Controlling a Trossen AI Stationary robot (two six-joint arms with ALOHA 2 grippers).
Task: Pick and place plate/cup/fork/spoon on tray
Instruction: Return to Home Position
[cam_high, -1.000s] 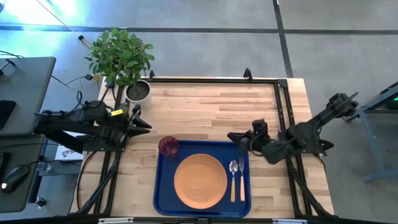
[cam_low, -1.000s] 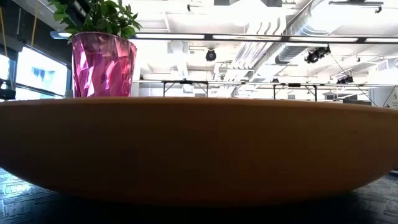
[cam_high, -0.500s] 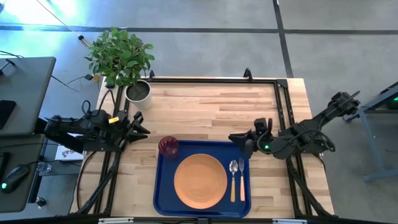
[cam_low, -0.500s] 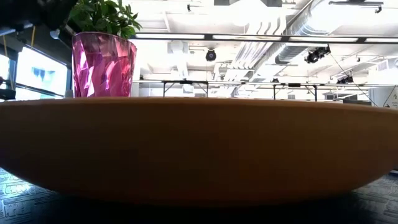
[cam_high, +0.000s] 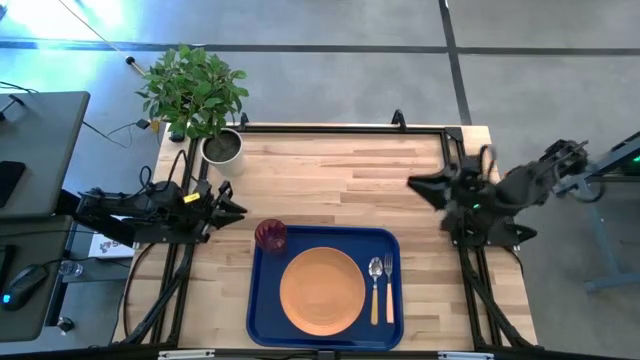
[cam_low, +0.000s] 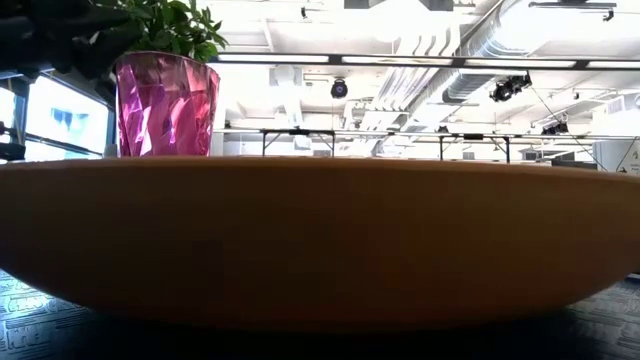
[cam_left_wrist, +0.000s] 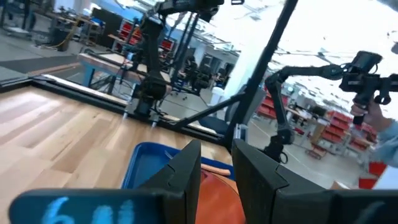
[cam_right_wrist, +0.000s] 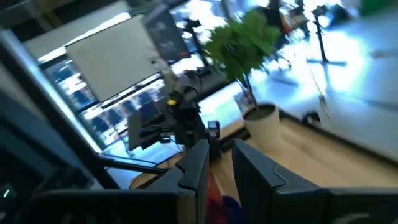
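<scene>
The blue tray (cam_high: 262, 310) lies at the table's near middle. On it rest the orange plate (cam_high: 322, 290), the dark-red cup (cam_high: 270, 235) upright in its far left corner, and the spoon (cam_high: 375, 283) and fork (cam_high: 389, 281) side by side to the right of the plate. My left gripper (cam_high: 232, 200) hangs at the table's left edge, pointing at the cup, slightly open with nothing between its fingers (cam_left_wrist: 186, 171). My right gripper (cam_high: 412, 183) is raised over the table's right part, slightly open and holding nothing. In the low view the plate (cam_low: 320, 240) fills the picture, with the cup (cam_low: 165, 105) behind it.
A potted plant (cam_high: 195, 90) in a grey pot (cam_high: 222, 146) stands at the table's far left corner. Bare wood lies between the tray and the far edge. A desk with a monitor (cam_high: 35, 150) stands left of the table.
My right gripper has risen from beside the fork and drawn back toward the table's right edge and a little toward the far edge, rolling as it went. My left gripper has sunk at the left edge. The things on the tray have stayed put.
</scene>
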